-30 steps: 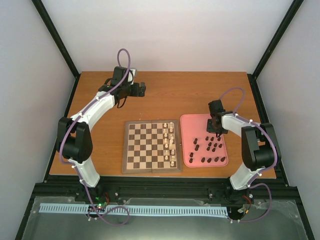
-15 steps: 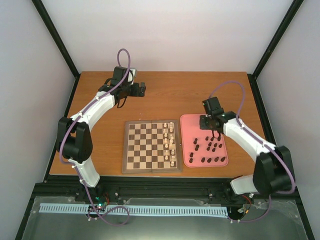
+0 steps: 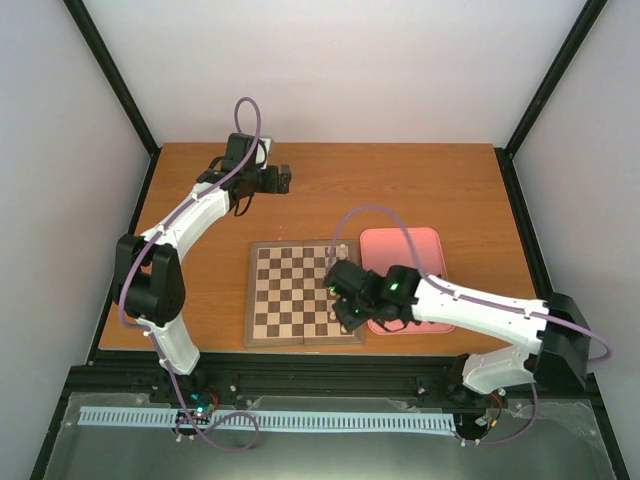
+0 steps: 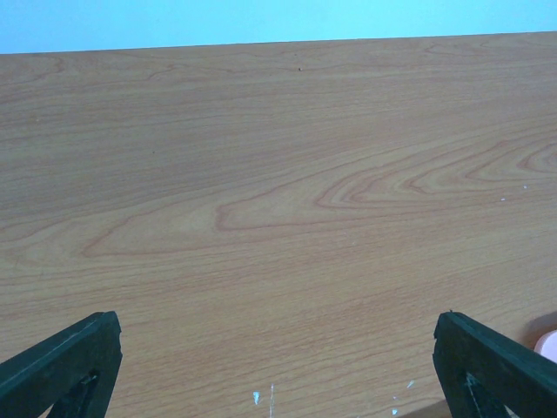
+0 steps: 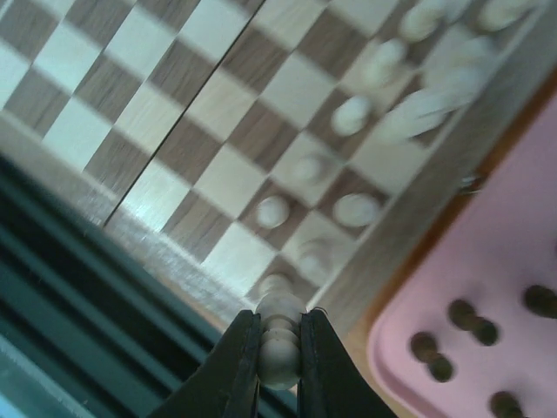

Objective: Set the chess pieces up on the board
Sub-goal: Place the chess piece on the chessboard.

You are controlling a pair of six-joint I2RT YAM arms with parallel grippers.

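Board: the board (image 3: 290, 295) lies flat on the table (image 3: 400, 190), close to the table's near edge. A fold seam runs from the board's near border to its far one.
Right gripper: the right gripper (image 5: 280, 318) is clamped on a cream piece, its jaws pressing it from both sides. It hangs over the board's near right corner.
Held piece: the held piece (image 5: 280, 357) is cream and ringed, pinched close to the fingertips. In the wrist view it sits over the board's near border, beside the corner. How high it hangs above the board cannot be told.
Right arm: the right arm (image 3: 470, 305) reaches from its base across the near part of the tray to the board's right side.
Cream pieces: the cream pieces (image 5: 355, 209) stand on squares in the board's right-hand files. Those toward the board's far side are blurred in the wrist view.
Dark pieces: the dark pieces (image 5: 471, 322) are off the board, on the tray. A few show in the wrist view, and the arm covers them from overhead.
Tray: the pink tray (image 3: 405, 245) lies just beside the board's right border, with a thin strip of table between them.
Left gripper: the left gripper (image 3: 283, 178) has its jaws spread wide with nothing between them. It is over bare table, well beyond the board's far left corner.
Left arm: the left arm (image 3: 195, 215) stretches along the board's left side, well apart from it.
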